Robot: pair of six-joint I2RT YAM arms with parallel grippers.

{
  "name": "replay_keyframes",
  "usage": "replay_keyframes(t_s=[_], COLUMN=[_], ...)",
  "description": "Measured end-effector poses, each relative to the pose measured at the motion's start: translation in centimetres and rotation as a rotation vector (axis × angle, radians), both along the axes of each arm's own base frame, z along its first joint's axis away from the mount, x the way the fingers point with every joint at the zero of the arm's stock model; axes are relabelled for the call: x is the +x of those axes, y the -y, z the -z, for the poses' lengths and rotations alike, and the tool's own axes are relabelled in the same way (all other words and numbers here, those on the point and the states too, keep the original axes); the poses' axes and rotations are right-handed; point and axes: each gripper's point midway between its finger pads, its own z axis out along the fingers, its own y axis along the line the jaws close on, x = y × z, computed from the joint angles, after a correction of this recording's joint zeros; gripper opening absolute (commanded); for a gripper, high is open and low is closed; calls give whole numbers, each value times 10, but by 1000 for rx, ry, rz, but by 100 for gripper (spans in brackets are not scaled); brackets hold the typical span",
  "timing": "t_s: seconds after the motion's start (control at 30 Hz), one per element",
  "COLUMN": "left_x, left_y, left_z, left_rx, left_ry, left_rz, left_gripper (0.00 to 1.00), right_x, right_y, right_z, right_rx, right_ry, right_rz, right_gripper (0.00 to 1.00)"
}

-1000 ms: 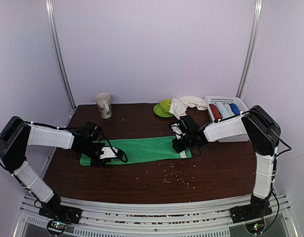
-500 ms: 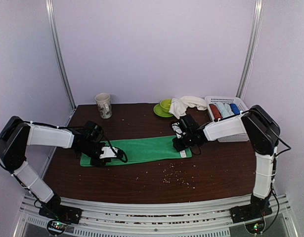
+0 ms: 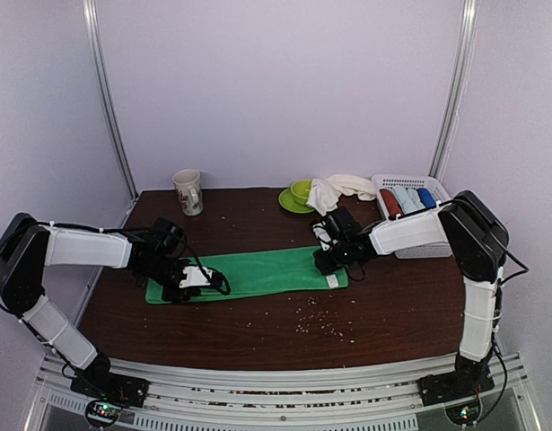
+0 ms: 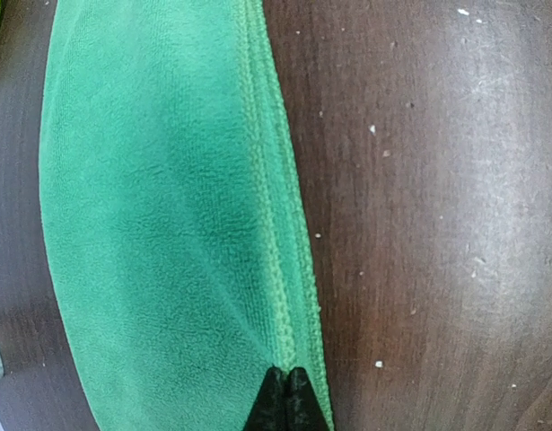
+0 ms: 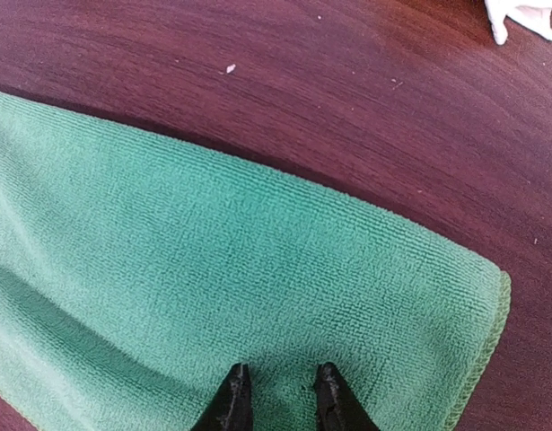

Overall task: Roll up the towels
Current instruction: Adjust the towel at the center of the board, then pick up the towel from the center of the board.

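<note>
Green towel flat on surface; left jaws together at its hem, right jaws slightly apart over it.

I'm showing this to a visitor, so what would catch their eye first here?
The green towel lies as a long strip mid-table, the left gripper shut at its left end, the right gripper open on its right end. Behind, a cream towel lies against a green bowl beside a basket.

Crumb-strewn tabletop open before the green towel; mug, cup, basket along the far edge.
</note>
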Motion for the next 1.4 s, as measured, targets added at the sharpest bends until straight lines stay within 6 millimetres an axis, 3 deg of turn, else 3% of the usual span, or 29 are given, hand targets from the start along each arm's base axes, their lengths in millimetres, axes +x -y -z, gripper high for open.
replay_keyframes(t_s=[0.2, 0.27, 0.33, 0.47, 0.63, 0.73, 0.83, 0.93, 1.1, 1.23, 1.4], left_x=[-4, -4, -5, -8, -9, 2, 25, 51, 74, 73, 79], left_y=[0, -1, -1, -2, -2, -2, -11, -31, -66, -87, -114], left_z=[2, 4, 5, 7, -1, -24, -54, -66, -57, -38, -24], left_rx=[2, 5, 7, 11, -6, -68, -138, -169, -128, -69, 24], left_ry=[-19, -25, -31, -46, -61, -25, 44, 102, 162, 175, 223], left_rz=[3, 3, 4, 6, -7, -39, -125, -261, -488, -617, -760], left_gripper=[1, 7, 22, 63, 97, 98, 96, 87, 71, 62, 62], right_x=[1, 1, 1, 2, 2, -2, -7, -7, -11, -25, -38], right_y=[2, 3, 3, 4, 5, 5, 5, 4, -2, -16, -30], right_z=[0, 0, 0, -1, -2, -8, -26, -52, -64, -56, -31], right_rx=[-7, -10, -12, -16, -15, -3, 20, 50, 67, 63, 50], right_ry=[0, 0, 0, -4, -13, -19, -5, 36, 57, 37, -16], right_rz=[7, 8, 10, 12, 10, -3, -15, -22, -37, -72, -98], right_gripper=[26, 26, 26, 28, 37, 40, 41, 41, 38, 32, 27])
